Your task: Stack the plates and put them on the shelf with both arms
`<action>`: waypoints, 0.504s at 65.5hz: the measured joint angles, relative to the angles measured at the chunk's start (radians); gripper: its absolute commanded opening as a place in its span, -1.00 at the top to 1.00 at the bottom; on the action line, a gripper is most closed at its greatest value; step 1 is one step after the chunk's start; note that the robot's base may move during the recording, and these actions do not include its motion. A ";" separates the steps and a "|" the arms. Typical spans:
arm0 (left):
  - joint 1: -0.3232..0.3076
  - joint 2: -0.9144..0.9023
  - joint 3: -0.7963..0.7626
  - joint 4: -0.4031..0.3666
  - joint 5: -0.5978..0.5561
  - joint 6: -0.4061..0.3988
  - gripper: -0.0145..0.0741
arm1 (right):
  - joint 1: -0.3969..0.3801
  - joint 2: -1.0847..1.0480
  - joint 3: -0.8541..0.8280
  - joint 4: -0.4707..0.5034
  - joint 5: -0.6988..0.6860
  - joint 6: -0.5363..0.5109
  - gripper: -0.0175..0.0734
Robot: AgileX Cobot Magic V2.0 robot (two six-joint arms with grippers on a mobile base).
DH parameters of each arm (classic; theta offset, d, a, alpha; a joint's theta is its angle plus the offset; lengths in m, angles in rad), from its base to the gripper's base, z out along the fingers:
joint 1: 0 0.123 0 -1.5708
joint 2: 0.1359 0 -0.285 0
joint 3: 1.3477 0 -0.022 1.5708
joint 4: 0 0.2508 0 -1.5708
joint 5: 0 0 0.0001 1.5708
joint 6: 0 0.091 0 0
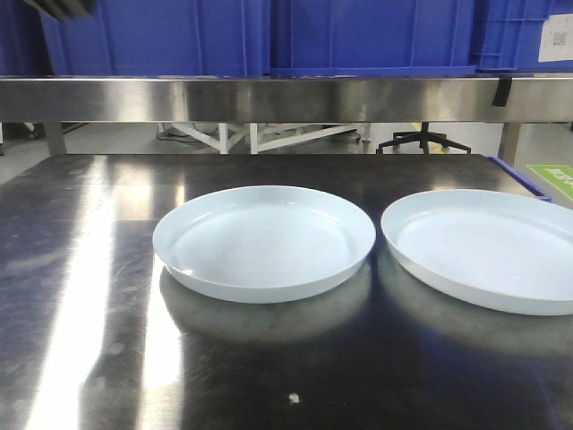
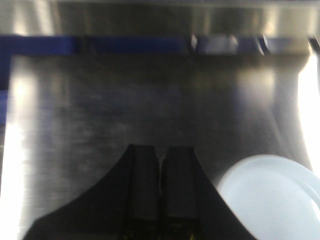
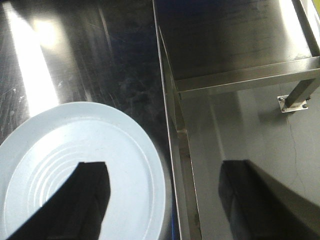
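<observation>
Front view: the smooth, round left plate [image 1: 264, 242] and right plate [image 1: 488, 246] lay apart on the glossy tabletop [image 1: 89, 296], nearer than the brushed-steel shelf [image 1: 269, 98]. Left wrist: the left gripper [image 2: 161, 155] had its black fingers pressed together, empty. Right wrist: the right gripper [image 3: 164, 167] gaped wide (nothing held), one finger over the right plate.

Glare-streaked tabletop [image 1: 81, 296], blurred left-wrist view

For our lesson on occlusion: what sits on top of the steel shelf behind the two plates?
On the shelf stand blue plastic crates, side by side. Their walls hide whatever is inside them.
</observation>
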 measured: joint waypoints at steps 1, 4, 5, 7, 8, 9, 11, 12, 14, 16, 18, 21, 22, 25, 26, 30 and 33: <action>0.021 -0.014 0.008 0.003 -0.005 0.000 0.47 | 0.000 0.000 0.000 0.000 0.000 0.000 -0.64; 0.072 -0.064 0.040 0.010 -0.016 0.000 0.47 | 0.000 0.000 0.000 0.000 0.000 0.000 -0.64; 0.087 -0.078 0.056 0.010 -0.021 0.000 0.47 | 0.000 0.000 0.000 0.000 0.000 0.000 -0.64; 0.117 -0.112 0.077 0.017 -0.026 0.000 0.47 | 0.000 0.000 0.000 0.000 0.000 0.000 -0.64; 0.139 -0.132 0.094 0.017 -0.028 0.000 0.47 | 0.000 0.000 0.000 0.000 0.000 0.000 -0.64; 0.154 -0.146 0.106 0.017 -0.033 0.000 0.47 | 0.000 0.000 0.000 0.000 0.000 0.000 -0.64; 0.182 -0.172 0.131 0.017 -0.041 0.000 0.47 | 0.000 0.000 0.000 0.000 0.000 0.000 -0.64; 0.194 -0.184 0.144 0.017 -0.043 0.000 0.47 | 0.000 0.000 0.000 0.000 0.000 0.000 -0.64; 0.222 -0.210 0.177 0.017 -0.054 0.000 0.47 | 0.000 0.000 0.000 0.000 0.000 0.000 -0.64; 0.240 -0.242 0.204 0.022 -0.066 0.000 0.47 | 0.000 0.000 0.000 0.000 0.000 0.000 -0.64; 0.255 -0.271 0.238 0.022 -0.077 0.000 0.47 | 0.000 0.000 0.000 0.000 0.000 0.000 -0.64; 0.262 -0.305 0.276 0.027 -0.090 0.000 0.47 | 0.000 0.000 0.000 0.000 0.000 0.000 -0.64; 0.264 -0.316 0.289 0.028 -0.094 0.000 0.47 | 0.000 0.000 0.000 0.000 0.000 0.000 -0.64; 0.264 -0.350 0.332 0.032 -0.107 0.000 0.47 | 0.000 0.000 0.000 0.000 0.000 0.000 -0.64; 0.261 -0.364 0.351 0.033 -0.113 0.000 0.47 | 0.000 0.000 0.000 0.000 0.000 0.000 -0.64; 0.254 -0.400 0.401 0.035 -0.130 0.000 0.47 | 0.000 0.000 0.000 0.000 0.000 0.000 -0.64; 0.248 -0.431 0.447 0.037 -0.150 0.000 0.47 | 0.000 0.000 0.000 0.000 0.000 0.000 -0.64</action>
